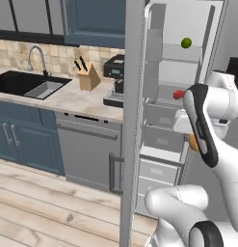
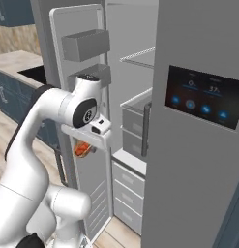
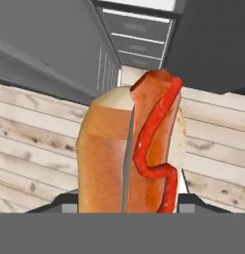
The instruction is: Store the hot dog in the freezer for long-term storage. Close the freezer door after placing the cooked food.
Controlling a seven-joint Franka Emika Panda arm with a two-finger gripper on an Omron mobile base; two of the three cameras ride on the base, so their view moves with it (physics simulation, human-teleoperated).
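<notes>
With the gripper [image 3: 129, 211] clamped on the hot dog [image 3: 131, 149], held low in front of the open freezer [image 2: 135, 116], we're mid-carry; next move needs a lift and reach onto a shelf, then swinging the freezer door [image 1: 132, 120] shut

The hot dog [image 3: 131, 149] sits in the pincer [image 3: 129, 206] before the open freezer [image 1: 164, 120], with the freezer door [image 1: 132, 120] to its left, above the floor [image 3: 34, 149].
</notes>
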